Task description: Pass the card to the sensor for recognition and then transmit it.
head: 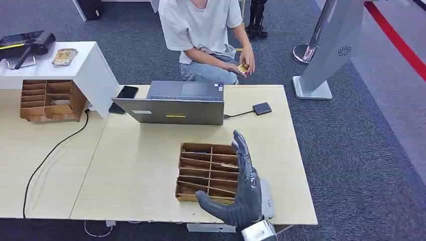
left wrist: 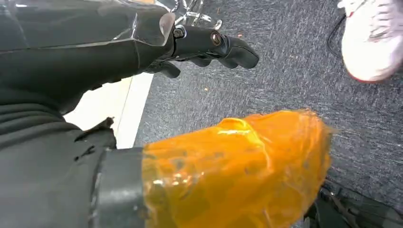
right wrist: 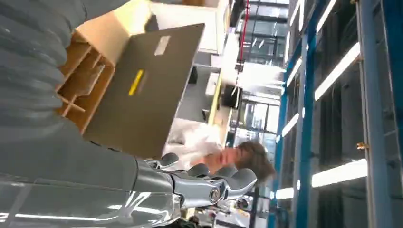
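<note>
The right hand (head: 240, 193) hangs above the near edge of the slotted wooden organizer box (head: 207, 172), its dark fingers (head: 242, 150) straight, spread and empty. Just left of the fingers, one slot holds a pale flat card (head: 227, 164). The left hand (left wrist: 209, 45) hangs over grey carpet, fingers open and empty.

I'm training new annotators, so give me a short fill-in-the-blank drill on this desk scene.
1. The right hand hovers over the wooden ____ on the table, fingers spread.
2. Behind the divided tray stands a grey ____.
3. A cable joins the laptop to a small black ____ on the table.
4. The seated person holds something small in one ____.

Missing words: tray; laptop; box; hand
</note>
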Controlling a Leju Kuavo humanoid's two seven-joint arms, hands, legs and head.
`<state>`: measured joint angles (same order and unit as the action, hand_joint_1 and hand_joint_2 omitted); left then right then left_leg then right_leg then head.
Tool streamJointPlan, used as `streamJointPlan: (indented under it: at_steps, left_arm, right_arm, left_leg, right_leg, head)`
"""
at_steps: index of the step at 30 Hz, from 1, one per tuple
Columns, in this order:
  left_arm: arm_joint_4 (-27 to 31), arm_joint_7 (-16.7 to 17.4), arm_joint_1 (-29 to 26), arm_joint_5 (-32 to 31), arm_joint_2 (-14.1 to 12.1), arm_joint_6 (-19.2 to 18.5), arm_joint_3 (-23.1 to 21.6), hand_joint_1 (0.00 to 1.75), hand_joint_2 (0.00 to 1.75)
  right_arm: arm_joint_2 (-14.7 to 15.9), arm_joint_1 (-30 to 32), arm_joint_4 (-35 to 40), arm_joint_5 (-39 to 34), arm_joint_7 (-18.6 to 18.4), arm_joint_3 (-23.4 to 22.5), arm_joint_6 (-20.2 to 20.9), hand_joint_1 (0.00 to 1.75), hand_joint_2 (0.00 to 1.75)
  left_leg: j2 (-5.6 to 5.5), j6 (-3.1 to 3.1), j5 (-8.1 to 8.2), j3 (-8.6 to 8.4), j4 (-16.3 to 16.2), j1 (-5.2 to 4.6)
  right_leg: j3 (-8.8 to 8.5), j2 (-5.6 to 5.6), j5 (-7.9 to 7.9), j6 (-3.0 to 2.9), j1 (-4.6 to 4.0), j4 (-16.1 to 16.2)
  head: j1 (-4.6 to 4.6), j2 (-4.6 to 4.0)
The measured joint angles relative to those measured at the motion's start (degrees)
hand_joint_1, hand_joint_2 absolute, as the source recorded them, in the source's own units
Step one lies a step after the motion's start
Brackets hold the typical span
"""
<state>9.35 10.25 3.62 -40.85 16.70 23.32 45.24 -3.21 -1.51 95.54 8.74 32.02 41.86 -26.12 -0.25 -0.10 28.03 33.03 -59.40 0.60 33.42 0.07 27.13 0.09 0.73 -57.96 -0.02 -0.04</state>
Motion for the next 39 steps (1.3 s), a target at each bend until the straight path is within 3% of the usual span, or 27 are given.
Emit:
streamJointPlan:
  at_steps: [16, 21, 39]
  left_arm:
    - [0.0, -0.66, 0.17, -2.14, -0.11, -0.46, 0.2, 0.0, 0.0]
    - [0.0, -0.66, 0.19, -2.38, -0.13, -0.5, 0.2, 0.0, 0.0]
    - [0.0, -0.17, 0.22, -1.22, -0.02, -0.04, 0.74, 0.0, 0.0]
  right_arm:
    - [1.97, 5.53, 2.38, -2.18, 0.92, -2.23, 5.92, 0.0, 0.0]
    - [2.58, 6.06, 2.18, -2.49, -1.14, -2.23, 8.04, 0.0, 0.0]
    - [2.84, 5.8, -0.9, -2.73, -2.06, -1.84, 10.8, 0.0, 0.0]
  left_leg:
    - [0.0, 0.0, 0.0, 0.0, 0.0, 0.0]
    - [0.0, 0.0, 0.0, 0.01, 0.0, 0.0]
    - [0.0, 0.0, 0.0, 0.01, 0.0, 0.0]
  right_leg:
    - [0.0, 0.0, 0.0, 0.0, 0.0, 0.0]
    - [0.0, 0.0, 0.0, 0.0, 0.0, 0.0]
    - [-0.01, 0.0, 0.0, 0.0, 0.0, 0.0]
  head:
    - [0.0, 0.0]
    - [0.02, 0.0]
    - [0.0, 0.0]
